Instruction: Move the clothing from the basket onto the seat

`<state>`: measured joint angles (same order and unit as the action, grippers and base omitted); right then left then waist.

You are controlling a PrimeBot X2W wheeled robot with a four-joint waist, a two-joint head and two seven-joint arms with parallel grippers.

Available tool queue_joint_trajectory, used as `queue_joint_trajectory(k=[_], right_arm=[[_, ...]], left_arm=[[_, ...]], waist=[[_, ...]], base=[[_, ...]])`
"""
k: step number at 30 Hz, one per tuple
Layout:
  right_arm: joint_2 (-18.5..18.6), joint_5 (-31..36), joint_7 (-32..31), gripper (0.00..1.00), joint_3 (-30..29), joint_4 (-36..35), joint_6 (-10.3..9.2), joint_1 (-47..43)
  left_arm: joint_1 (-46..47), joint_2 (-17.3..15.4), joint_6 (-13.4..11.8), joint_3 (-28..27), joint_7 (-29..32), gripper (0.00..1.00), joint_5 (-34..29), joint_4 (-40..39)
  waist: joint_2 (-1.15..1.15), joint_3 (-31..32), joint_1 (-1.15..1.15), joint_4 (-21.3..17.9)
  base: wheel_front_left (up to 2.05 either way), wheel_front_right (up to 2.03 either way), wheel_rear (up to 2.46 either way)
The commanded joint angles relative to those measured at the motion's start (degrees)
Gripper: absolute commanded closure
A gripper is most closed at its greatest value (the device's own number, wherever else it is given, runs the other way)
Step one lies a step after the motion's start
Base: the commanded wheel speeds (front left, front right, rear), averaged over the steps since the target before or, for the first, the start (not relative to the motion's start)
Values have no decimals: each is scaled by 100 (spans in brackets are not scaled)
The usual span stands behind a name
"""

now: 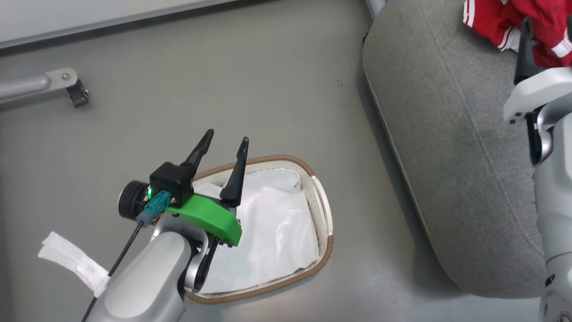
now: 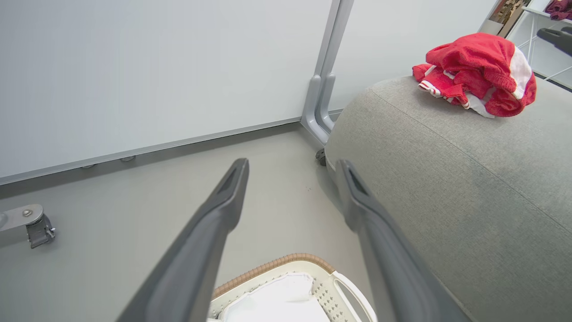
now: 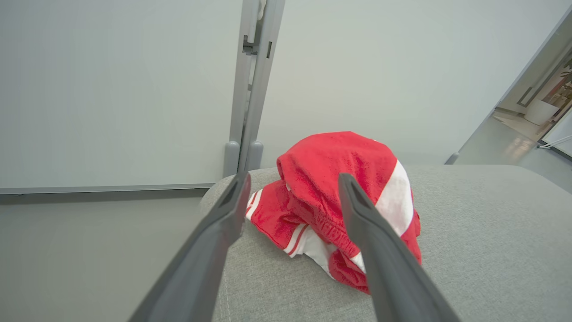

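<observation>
The red clothing (image 1: 496,18) with white striped trim lies bunched on the far corner of the grey seat (image 1: 447,134). My right gripper (image 1: 548,24) hovers open just short of the clothing (image 3: 321,161), with nothing between its fingers (image 3: 214,232). The cream basket (image 1: 268,160) with the brown rim stands on the floor left of the seat, holding a plain white liner cloth (image 1: 277,223). My left gripper (image 1: 225,143) is open and empty above the basket's far left rim. From the left wrist, the clothing (image 2: 478,67) sits on top of the seat (image 2: 447,179).
A grey metal leg with a black caster (image 1: 73,91) reaches in from the left. A white strip (image 1: 71,261) lies by my left arm's cable. A pale partition wall with a grey post (image 2: 324,89) stands behind the seat. Grey floor (image 1: 223,67) surrounds the basket.
</observation>
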<state>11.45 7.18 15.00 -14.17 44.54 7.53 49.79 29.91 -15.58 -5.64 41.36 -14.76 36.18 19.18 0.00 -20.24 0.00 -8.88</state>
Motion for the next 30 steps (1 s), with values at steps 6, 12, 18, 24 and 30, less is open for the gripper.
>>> queue_joint_trajectory(k=[6,12,18,24,30], right_arm=[[-365,-410,26,0,417,-328,-8,-806],[-685,-737,27,0,691,-890,-8,-1726],[-820,-1092,26,0,950,-1461,-8,-2712],[-843,-1705,27,0,1250,-1951,-8,-3615],[-840,-1900,27,0,1571,-2339,-8,-4306]], left_arm=[[-846,69,-113,-774,-41,0,-40,-104],[-1730,138,-192,-1657,-36,0,-433,-435],[-2556,281,-186,-2443,-38,0,-783,-752],[-3182,509,-1,-2853,-38,0,-1062,-819],[-3490,776,234,-3186,-39,0,-1191,-777]], waist=[[0,1112,0,538],[0,1491,0,741],[0,1717,0,852],[0,1860,0,944],[0,1936,0,996]], base=[[0,0,0],[0,0,0],[0,0,0],[0,0,0],[0,0,0]])
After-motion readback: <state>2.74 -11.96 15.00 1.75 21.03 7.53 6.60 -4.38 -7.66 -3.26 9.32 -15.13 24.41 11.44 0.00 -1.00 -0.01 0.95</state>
